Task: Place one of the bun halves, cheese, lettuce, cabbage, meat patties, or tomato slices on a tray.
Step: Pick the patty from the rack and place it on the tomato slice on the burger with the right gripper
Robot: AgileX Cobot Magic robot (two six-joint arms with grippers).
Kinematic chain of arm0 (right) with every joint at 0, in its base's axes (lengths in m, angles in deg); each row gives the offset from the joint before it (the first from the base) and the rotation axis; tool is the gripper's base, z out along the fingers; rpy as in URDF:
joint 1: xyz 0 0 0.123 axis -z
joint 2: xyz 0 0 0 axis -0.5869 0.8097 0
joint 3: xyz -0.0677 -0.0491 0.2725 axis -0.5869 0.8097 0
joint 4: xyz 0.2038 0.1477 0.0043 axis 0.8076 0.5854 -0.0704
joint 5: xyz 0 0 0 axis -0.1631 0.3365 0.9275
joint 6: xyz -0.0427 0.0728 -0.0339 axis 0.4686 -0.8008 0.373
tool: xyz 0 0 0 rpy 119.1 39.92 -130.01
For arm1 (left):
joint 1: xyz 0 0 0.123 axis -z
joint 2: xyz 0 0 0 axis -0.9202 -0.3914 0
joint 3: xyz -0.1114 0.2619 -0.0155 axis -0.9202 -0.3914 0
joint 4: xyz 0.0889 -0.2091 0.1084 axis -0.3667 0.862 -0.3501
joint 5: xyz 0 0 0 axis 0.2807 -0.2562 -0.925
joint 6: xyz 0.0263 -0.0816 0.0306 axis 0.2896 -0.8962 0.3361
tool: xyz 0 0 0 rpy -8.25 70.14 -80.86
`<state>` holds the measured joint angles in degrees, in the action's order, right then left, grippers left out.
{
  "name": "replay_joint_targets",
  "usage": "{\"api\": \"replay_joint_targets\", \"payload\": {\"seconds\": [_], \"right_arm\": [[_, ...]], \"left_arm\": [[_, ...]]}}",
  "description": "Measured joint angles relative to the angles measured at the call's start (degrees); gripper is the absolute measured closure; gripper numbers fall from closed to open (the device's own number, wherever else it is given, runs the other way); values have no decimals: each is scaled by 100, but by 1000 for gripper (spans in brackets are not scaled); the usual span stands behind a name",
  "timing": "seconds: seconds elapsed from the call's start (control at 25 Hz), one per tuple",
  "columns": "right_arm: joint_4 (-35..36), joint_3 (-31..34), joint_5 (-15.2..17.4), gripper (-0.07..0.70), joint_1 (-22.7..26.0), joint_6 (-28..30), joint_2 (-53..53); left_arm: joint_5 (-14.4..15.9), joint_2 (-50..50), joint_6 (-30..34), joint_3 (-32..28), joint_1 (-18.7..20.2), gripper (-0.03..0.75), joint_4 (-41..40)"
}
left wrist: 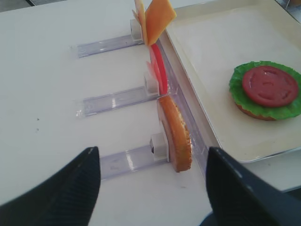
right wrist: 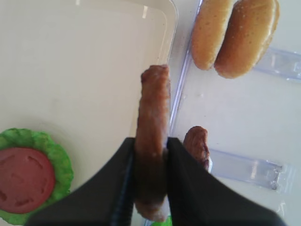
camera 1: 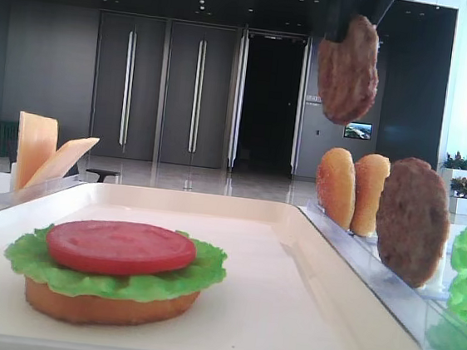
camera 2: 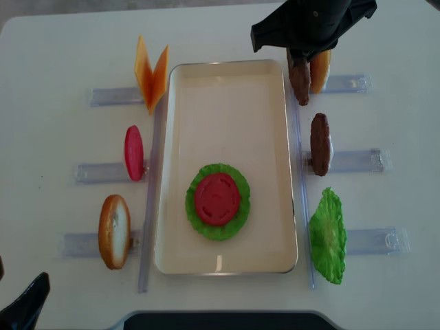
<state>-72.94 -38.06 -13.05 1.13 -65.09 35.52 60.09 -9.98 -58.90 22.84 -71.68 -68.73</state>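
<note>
Two grippers are working this table, and only one is holding anything. Starting at the far left, the left gripper [left wrist: 153, 188] is hanging above the bare table with its dark fingers [left wrist: 56, 188] spread wide apart and nothing between them. Just past it, three clear racks [camera 2: 110, 172] are lining the left side of the tray, holding the cheese [camera 2: 151, 74] slices fanned out at the back, a spare tomato slice [camera 2: 133, 152] standing on edge in the middle, and a bun half [camera 2: 114, 231] on edge at the front.

In the middle, the cream tray [camera 2: 227, 89] is carrying a little stack: a bun bottom [camera 1: 107, 305], the lettuce [camera 2: 218, 230] on that, and the red tomato disc [camera 2: 217, 199] lying flat on top. The rest of the tray is sitting bare.

Over on the right, the right gripper [right wrist: 150, 165] is pinching a meat patty [right wrist: 151, 136] edge-up, jaws clamped tight on both its flat faces, hanging in the air above the tray's right rim near the back corner. Beside it, two bun halves [right wrist: 235, 35] are leaning together in their rack, the second patty [camera 2: 320, 143] is standing in the next rack, and another lettuce leaf [camera 2: 327, 237] is sitting in the front one.
</note>
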Motion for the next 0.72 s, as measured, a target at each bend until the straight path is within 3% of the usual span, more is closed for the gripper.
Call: {"api": "replay_joint_targets", "payload": {"seconds": [0.72], "right_arm": [[143,0,0,467,446,452,-1]], "left_arm": [[0,0,0,0,0,181,0]]}}
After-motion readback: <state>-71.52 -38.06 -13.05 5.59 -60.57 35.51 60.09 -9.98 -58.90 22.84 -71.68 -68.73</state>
